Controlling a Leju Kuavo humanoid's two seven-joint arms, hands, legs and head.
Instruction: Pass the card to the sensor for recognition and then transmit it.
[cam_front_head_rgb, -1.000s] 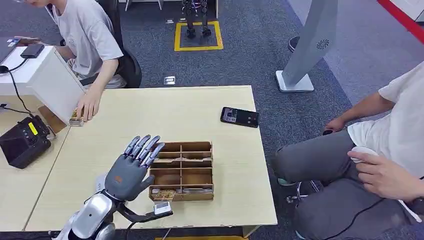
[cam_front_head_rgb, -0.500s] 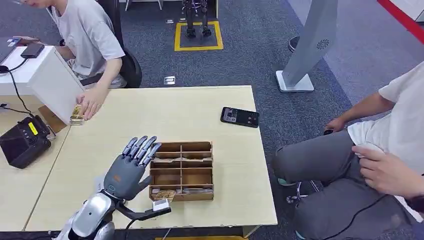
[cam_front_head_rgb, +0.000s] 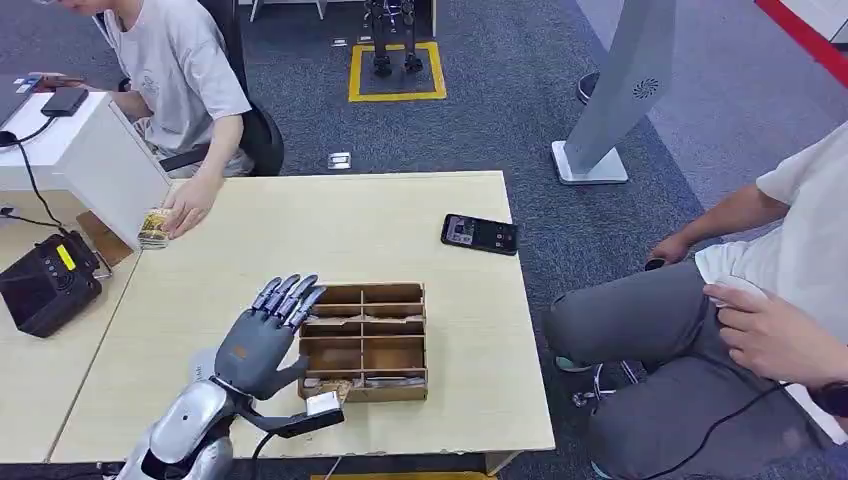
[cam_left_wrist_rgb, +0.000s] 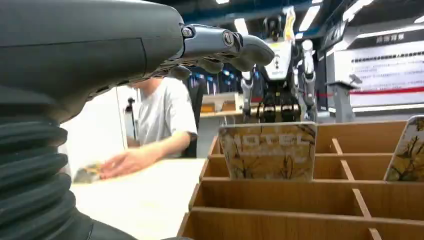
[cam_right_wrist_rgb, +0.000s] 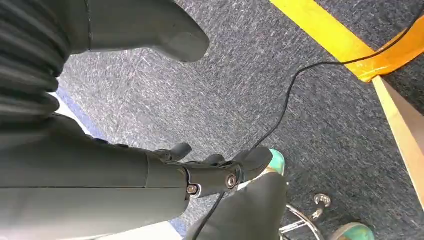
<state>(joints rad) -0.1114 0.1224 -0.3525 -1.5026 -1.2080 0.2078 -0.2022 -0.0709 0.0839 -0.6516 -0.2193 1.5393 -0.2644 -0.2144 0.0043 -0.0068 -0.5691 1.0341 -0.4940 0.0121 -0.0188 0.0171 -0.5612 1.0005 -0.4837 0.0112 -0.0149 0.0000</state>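
A wooden divided box (cam_front_head_rgb: 410, 292) stands on the table near its front edge. Printed cards stand in its compartments; one marked HOTEL (cam_left_wrist_rgb: 267, 151) is upright in a middle slot, and another card (cam_left_wrist_rgb: 407, 150) stands beside it. My left hand (cam_front_head_rgb: 262, 340) hovers just left of the box with its fingers spread, holding nothing. In the left wrist view the left hand (cam_left_wrist_rgb: 100, 55) reaches above the box's rim, its fingertips (cam_left_wrist_rgb: 250, 47) over the HOTEL card without touching it. My right hand (cam_right_wrist_rgb: 200, 172) hangs beside the table over the carpet, fingers loosely apart and empty.
A black phone (cam_front_head_rgb: 480, 234) lies at the table's far right. A person at the far left rests a hand on a stack of cards (cam_front_head_rgb: 153, 228) beside a white box (cam_front_head_rgb: 90, 160). A black device (cam_front_head_rgb: 45, 285) sits on the left desk. Another person sits close on the right.
My left hand has drawn back slightly toward me beside the box, still spread and empty. The seated person's hand on the right has shifted.
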